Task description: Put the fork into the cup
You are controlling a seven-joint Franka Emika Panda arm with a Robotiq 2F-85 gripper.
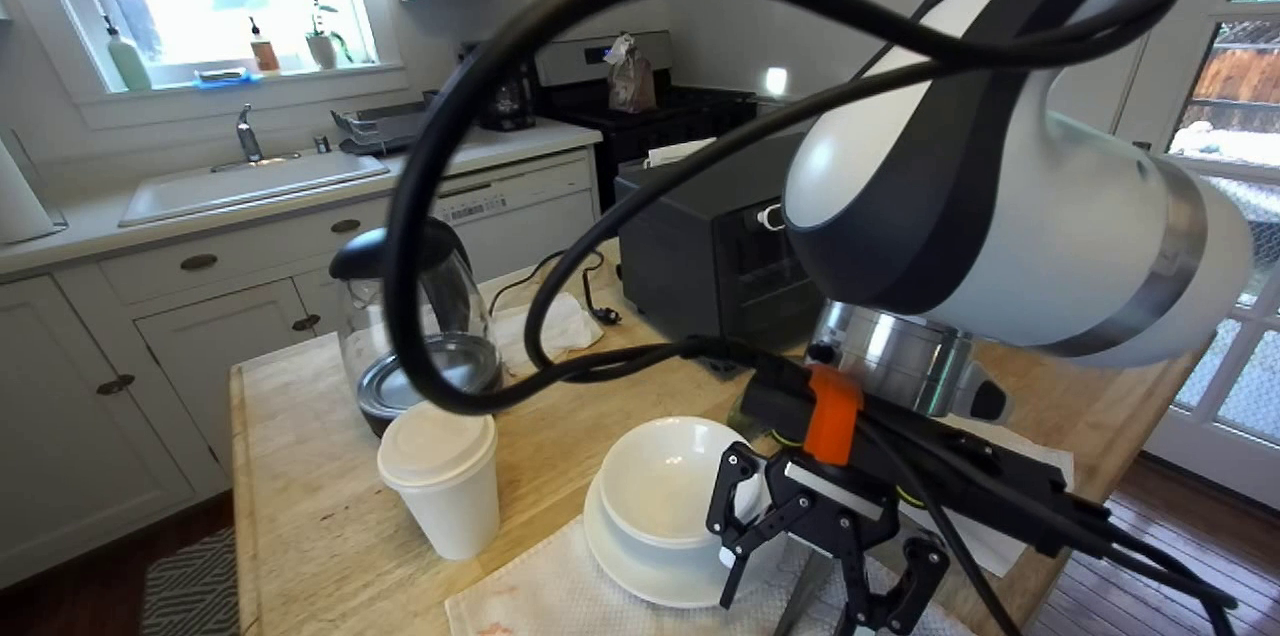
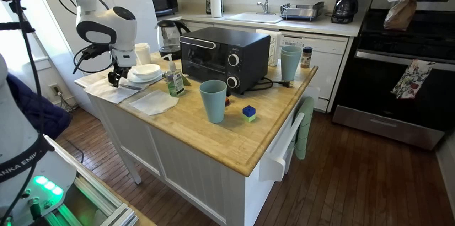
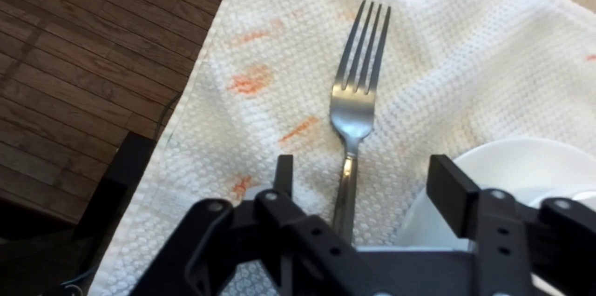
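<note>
The fork [image 3: 352, 114] lies on a white cloth [image 3: 260, 147] toward the left corner of the wooden-topped bench [image 2: 231, 140], as an exterior view shows it, close to the near long edge, its tines pointing toward that corner. The gripper [image 3: 363, 183] is just above it with its jaws well apart: in the wrist view they flank the handle, and cloth shows in the gaps to either side. Beside the fork, a white bowl [image 1: 670, 476] sits on a white plate [image 1: 640, 566]; a lidded white paper cup [image 1: 440, 476] and a glass kettle [image 2: 169, 39] stand toward the far edge. Along the near long edge, past the cloth, lies a white napkin [image 2: 155, 102], with a clear pump bottle [image 2: 174, 80] just behind it. The pale teal tumbler [image 2: 214, 103] stands upright, mouth up, farther along that edge toward the near corner, and blue-and-lime toy bricks [image 2: 249, 113] sit near it on the side of the right edge. A black toaster oven [image 2: 227, 37] occupies the middle. By the far right corner, what look like nested teal tumblers [image 2: 289, 66] stand just beside a spice jar [image 2: 306, 57].
</note>
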